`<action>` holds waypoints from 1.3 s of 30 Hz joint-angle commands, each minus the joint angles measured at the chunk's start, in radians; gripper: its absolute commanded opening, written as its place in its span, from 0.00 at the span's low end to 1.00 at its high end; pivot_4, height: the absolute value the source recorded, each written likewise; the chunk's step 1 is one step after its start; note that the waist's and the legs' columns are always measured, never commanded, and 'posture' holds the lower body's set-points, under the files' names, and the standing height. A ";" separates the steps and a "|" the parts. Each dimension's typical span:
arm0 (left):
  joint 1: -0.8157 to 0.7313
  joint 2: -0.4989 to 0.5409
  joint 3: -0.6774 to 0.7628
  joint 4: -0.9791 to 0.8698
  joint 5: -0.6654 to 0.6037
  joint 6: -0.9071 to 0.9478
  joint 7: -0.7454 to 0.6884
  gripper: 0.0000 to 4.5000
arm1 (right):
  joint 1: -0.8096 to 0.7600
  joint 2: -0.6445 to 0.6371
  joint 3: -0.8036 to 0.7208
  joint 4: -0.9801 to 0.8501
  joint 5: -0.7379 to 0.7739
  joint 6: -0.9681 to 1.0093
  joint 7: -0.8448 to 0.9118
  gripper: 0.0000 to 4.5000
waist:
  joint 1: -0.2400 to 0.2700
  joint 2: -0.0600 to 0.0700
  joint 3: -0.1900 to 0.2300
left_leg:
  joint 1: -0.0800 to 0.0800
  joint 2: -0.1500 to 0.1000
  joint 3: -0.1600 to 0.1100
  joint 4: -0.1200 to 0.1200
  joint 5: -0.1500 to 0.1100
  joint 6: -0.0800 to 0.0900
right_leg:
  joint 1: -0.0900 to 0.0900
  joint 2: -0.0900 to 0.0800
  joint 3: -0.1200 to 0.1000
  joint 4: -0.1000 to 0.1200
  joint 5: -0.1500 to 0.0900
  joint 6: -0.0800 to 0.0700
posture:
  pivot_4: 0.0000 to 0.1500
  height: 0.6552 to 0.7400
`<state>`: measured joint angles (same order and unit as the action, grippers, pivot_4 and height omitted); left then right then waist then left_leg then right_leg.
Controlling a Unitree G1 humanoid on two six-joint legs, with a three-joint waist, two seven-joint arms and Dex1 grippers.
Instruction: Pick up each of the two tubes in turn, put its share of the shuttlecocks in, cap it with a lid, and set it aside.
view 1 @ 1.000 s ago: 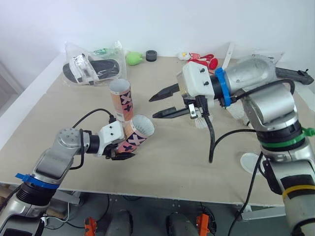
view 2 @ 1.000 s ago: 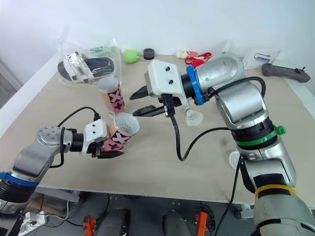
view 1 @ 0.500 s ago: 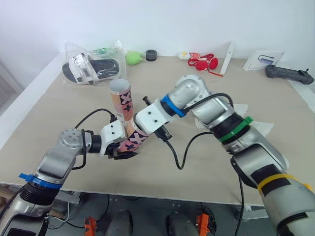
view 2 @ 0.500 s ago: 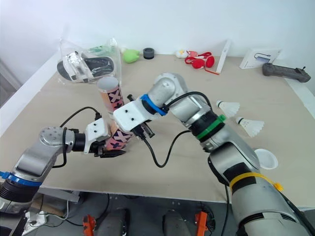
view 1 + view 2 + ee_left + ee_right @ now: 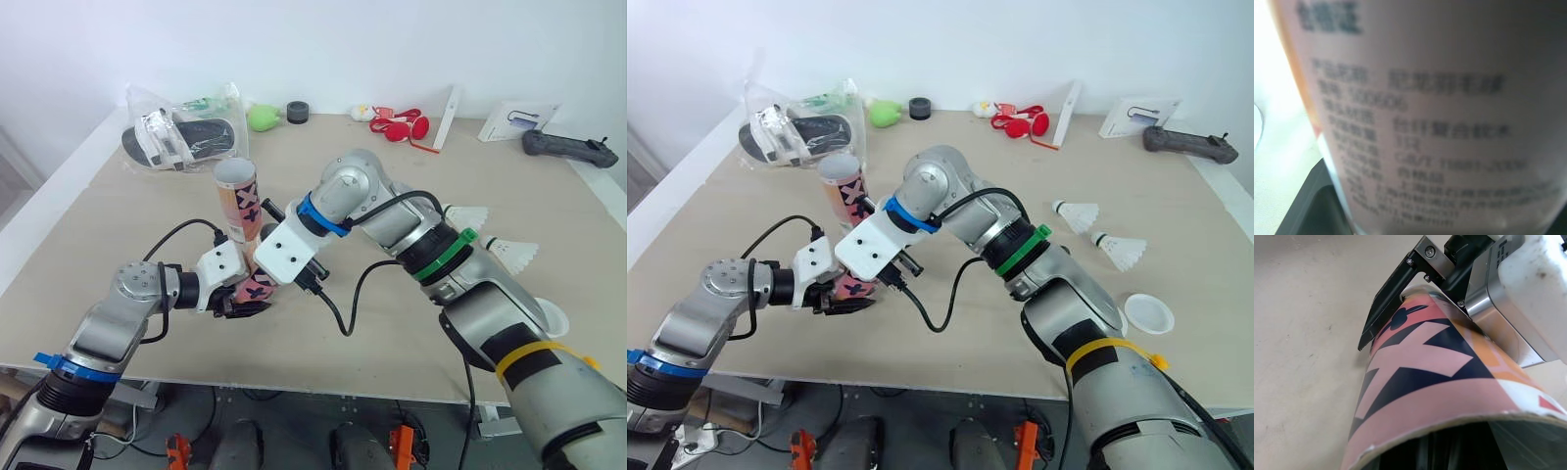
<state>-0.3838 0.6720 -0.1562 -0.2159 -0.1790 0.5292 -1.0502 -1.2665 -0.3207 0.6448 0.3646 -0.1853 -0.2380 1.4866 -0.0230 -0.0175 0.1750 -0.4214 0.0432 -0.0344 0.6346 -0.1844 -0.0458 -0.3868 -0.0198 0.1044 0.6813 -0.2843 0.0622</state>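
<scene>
The tilted tube (image 5: 257,286) was held clamped in the left gripper (image 5: 238,305), low over the worktop (image 5: 147,215). Within the last second the right gripper (image 5: 284,257) had been swung to its mouth, its jaws shut; loading was judged under way

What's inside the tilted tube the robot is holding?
The tube has no lid on its open mouth. Its inside is dark, and the right arm covers the mouth from above, so its contents are hidden.

Down from the head over the table (image 5: 118,215), shared by both eyes. From the left wrist, pressed against the tube (image 5: 1415,117); from the right, close at its rim.
</scene>
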 commanded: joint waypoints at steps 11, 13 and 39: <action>0.017 -0.023 -0.048 0.019 -0.019 -0.025 -0.023 0.69 | -0.102 -0.096 -0.167 -0.127 0.115 0.088 0.046 0.02 | 0.003 0.000 0.000 | -0.002 -0.003 0.000 -0.001 0.000 0.000 | -0.001 -0.003 0.000 0.000 0.000 -0.001 | 1.00 1.00; 0.018 -0.023 -0.044 0.023 -0.022 -0.030 -0.024 0.69 | -0.107 -0.120 -0.194 -0.141 0.138 0.120 0.054 0.02 | 0.003 0.000 0.000 | -0.002 -0.003 0.000 -0.001 0.000 0.000 | -0.001 -0.003 0.000 0.000 0.000 -0.001 | 1.00 1.00; -0.067 -0.490 -0.010 0.368 -0.049 -0.518 0.144 0.69 | 0.436 -0.904 -0.375 -0.095 0.251 0.411 0.128 0.99 | -0.016 -0.003 0.007 | -0.013 -0.010 -0.007 0.000 0.000 0.000 | -0.008 -0.007 -0.004 -0.002 -0.001 0.001 | 1.00 1.00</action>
<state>-0.4441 0.1958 -0.1681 0.1193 -0.2371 0.0759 -0.9203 -0.8177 -1.1968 0.2502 0.2285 0.1105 0.2393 1.5689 -0.0386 -0.0204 0.1819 -0.4339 0.0336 -0.0417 0.6340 -0.1844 -0.0461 -0.3947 -0.0268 0.1009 0.6793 -0.2856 0.0635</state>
